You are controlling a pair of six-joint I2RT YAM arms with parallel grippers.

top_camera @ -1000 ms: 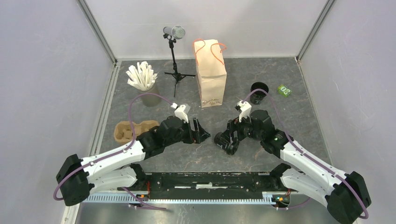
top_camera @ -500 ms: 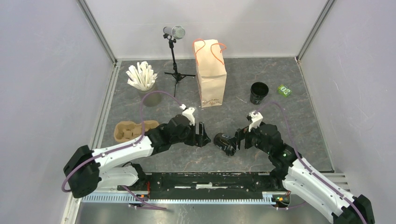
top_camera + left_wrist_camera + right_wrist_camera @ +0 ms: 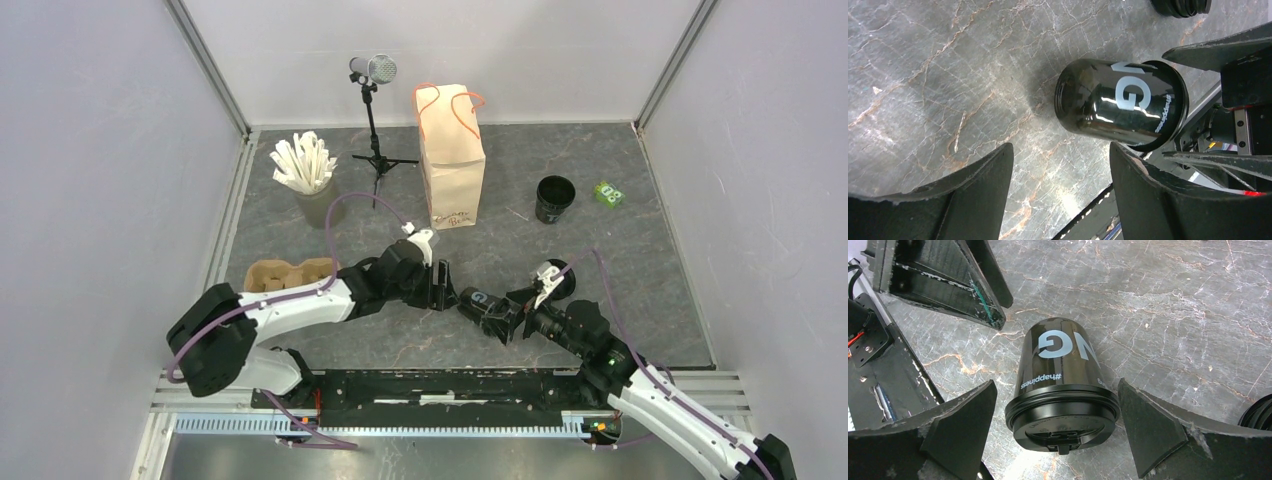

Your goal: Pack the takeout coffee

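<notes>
— Black jaws spread wide on our right gripper [image 3: 1057, 387], one finger on each side of the takeout coffee [image 3: 1060, 360]. We see a gap between each finger and the cup, so nothing is gripped.
— Agreed. The cup lies on its side on the marble table [image 3: 1198, 315], near the front and about centre, its lid [image 3: 1063, 427] on and facing our right wrist.
— And our left gripper [image 3: 1060, 150]?
— Open too, and empty, facing the cup's base just beyond its fingertips.
— Further out?
— Far centre we have the brown paper bag [image 3: 452, 165], upright, well apart from the cup. Left of it, a grey cup of white sticks [image 3: 310, 185]; right of it, another black cup [image 3: 555, 198], standing open.
</notes>
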